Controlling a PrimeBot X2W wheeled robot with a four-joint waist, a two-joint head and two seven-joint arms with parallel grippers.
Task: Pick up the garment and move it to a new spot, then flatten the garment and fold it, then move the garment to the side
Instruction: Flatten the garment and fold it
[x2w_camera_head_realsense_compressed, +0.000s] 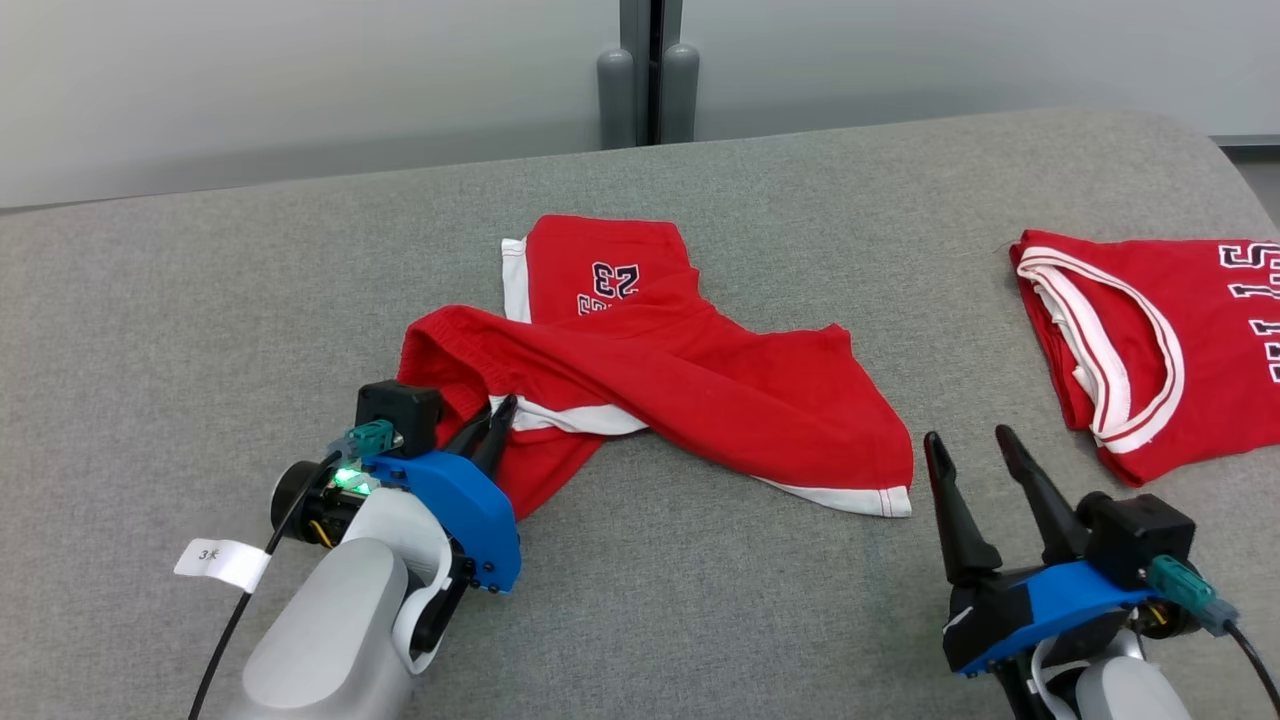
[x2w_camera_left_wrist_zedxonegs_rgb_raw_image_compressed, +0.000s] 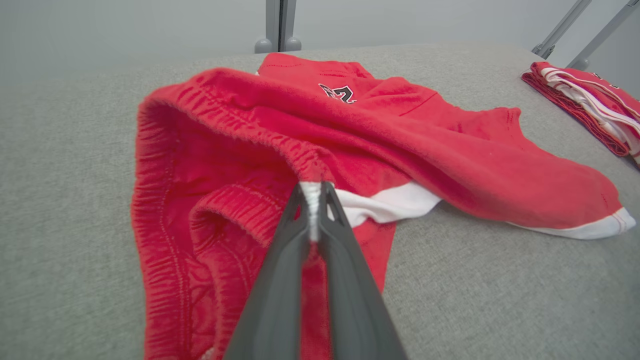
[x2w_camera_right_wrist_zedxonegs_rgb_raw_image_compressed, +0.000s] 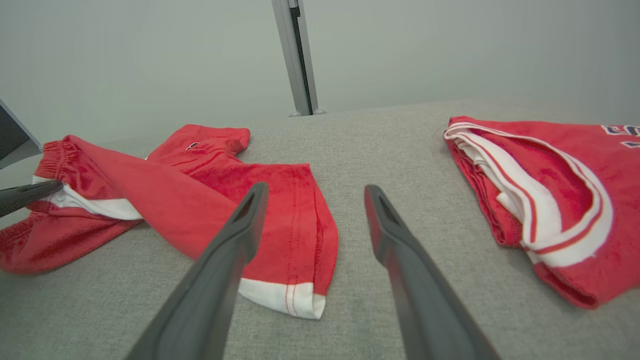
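Left hand (x2w_camera_head_realsense_compressed: 500, 410): two long dark fingers (x2w_camera_left_wrist_zedxonegs_rgb_raw_image_compressed: 345, 280), tapering to slim tips.
Right hand (x2w_camera_head_realsense_compressed: 970, 438): same dark fingers, slotted near the tips.
Wrist shells (x2w_camera_head_realsense_compressed: 470, 505): bright blue plastic, small dark screws (x2w_camera_head_realsense_compressed: 487, 583) along the edge.
Camera blocks (x2w_camera_head_realsense_compressed: 398, 415): black cubes, teal connectors (x2w_camera_head_realsense_compressed: 365, 437).
Forearms (x2w_camera_head_realsense_compressed: 330, 640): pale grey, rounded.
Cable (x2w_camera_head_realsense_compressed: 228, 632): black, white paper tag (x2w_camera_head_realsense_compressed: 220, 562).
Light (x2w_camera_head_realsense_compressed: 347, 478): green, left wrist.

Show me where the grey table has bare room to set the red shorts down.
Widest free patch: the table left of the shorts, up to the far edge. Also the strip between shorts and folded jersey, and the near area between the left tool and right tool. Crowded: the right end, under the jersey.
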